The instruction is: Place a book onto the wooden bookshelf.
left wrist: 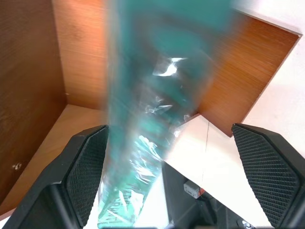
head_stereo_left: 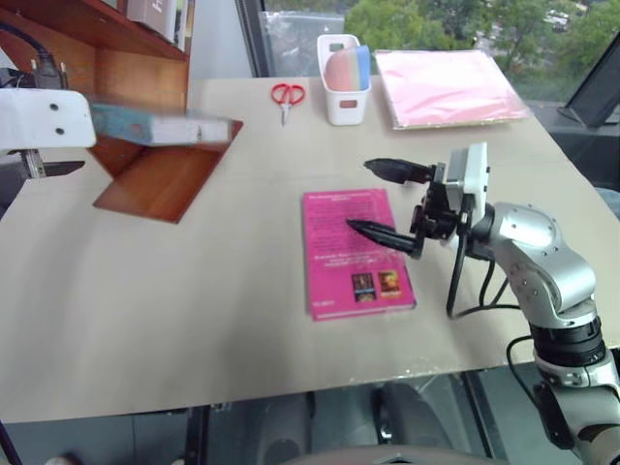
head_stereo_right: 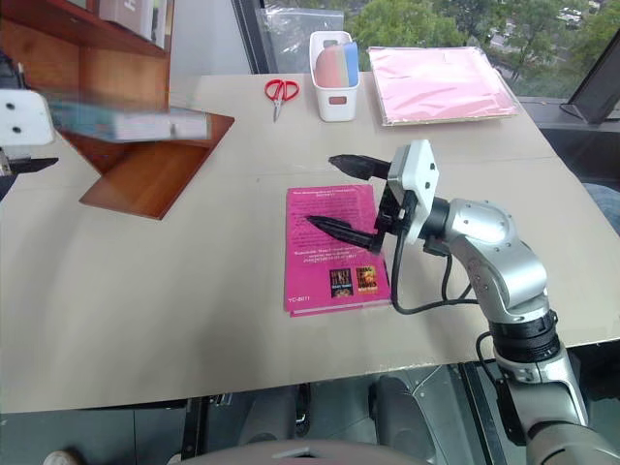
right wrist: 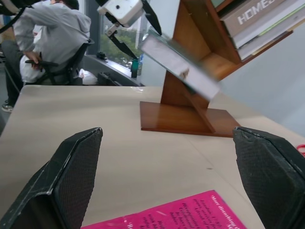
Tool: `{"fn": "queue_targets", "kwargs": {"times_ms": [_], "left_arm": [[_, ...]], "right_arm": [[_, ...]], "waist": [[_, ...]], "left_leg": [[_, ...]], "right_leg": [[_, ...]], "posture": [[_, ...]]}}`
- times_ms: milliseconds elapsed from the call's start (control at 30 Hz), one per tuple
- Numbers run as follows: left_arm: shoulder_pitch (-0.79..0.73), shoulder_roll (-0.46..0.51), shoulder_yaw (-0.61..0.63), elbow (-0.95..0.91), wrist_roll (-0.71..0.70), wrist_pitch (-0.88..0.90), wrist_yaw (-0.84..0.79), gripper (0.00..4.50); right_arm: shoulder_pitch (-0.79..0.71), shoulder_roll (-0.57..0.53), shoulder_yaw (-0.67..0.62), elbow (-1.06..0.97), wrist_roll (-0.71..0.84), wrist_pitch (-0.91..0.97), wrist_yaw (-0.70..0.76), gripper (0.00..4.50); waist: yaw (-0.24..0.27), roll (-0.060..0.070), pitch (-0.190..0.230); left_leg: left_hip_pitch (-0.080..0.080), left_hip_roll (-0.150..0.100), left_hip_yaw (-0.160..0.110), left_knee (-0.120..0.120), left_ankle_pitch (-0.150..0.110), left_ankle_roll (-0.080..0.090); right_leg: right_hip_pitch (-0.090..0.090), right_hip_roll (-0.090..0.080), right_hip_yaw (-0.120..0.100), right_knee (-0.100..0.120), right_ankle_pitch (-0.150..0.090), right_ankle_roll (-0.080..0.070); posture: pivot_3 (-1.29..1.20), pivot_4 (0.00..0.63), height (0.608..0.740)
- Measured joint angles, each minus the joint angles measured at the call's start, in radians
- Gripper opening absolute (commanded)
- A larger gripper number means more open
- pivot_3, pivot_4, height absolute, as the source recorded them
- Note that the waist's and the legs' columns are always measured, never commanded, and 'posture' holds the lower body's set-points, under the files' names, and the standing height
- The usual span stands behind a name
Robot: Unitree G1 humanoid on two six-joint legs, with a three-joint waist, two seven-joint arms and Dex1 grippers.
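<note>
The teal-green book [head_stereo_left: 160,126] is motion-blurred, tilted over the sloping panel of the reddish-brown wooden bookshelf [head_stereo_left: 155,179] at the table's far left. In the left wrist view the book [left wrist: 143,143] passes between the fingers of my left gripper [left wrist: 167,129], which stands open; the book sits near one finger [left wrist: 88,167] and well clear of the other. The right wrist view shows the book [right wrist: 178,62] tilted in front of the shelf's upright. My right gripper [head_stereo_left: 359,196] is open above the magenta book, holding nothing.
A magenta-pink book [head_stereo_left: 354,254] lies flat at the table's middle. At the back are red scissors [head_stereo_left: 287,95], a white bin [head_stereo_left: 344,97] and a pink folder [head_stereo_left: 446,87]. Other books [right wrist: 257,19] sit on an upper shelf. A seated person [right wrist: 43,43] is beyond the table.
</note>
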Motion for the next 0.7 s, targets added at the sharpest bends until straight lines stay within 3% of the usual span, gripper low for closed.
{"fn": "queue_targets", "kwargs": {"times_ms": [333, 467, 700], "left_arm": [[-0.039, 0.018, 0.043, -0.001, -0.096, -0.01, -0.013, 4.48], [0.007, -0.041, 0.157, -0.109, -0.277, 0.039, -0.05, 4.48], [0.201, -0.167, 0.38, -0.397, -0.554, 0.282, -0.059, 4.48]], "right_arm": [[-0.004, 0.008, 0.0, 0.027, -0.008, -0.02, 0.02, 4.5], [-0.005, -0.004, 0.0, 0.038, -0.009, -0.019, 0.033, 4.5], [-0.006, -0.06, -0.006, 0.036, 0.011, 0.023, 0.046, 4.5]], "waist": [[0.001, 0.0, 0.0], [0.003, 0.0, 0.0], [-0.002, 0.0, 0.0]], "left_leg": [[0.0, 0.0, 0.0, 0.0, 0.0, 0.0], [0.0, 0.0, 0.0, 0.0, 0.0, 0.0], [0.0, 0.0, 0.0, 0.001, 0.0, 0.0]], "right_leg": [[0.0, 0.0, 0.0, 0.0, 0.0, 0.0], [0.0, -0.001, 0.0, 0.0, 0.0, 0.0], [0.0, 0.0, 0.0, 0.001, 0.0, 0.0]], "posture": [[0.0, 0.15, 0.74], [0.0, 0.15, 0.74], [0.0, 0.15, 0.74]]}}
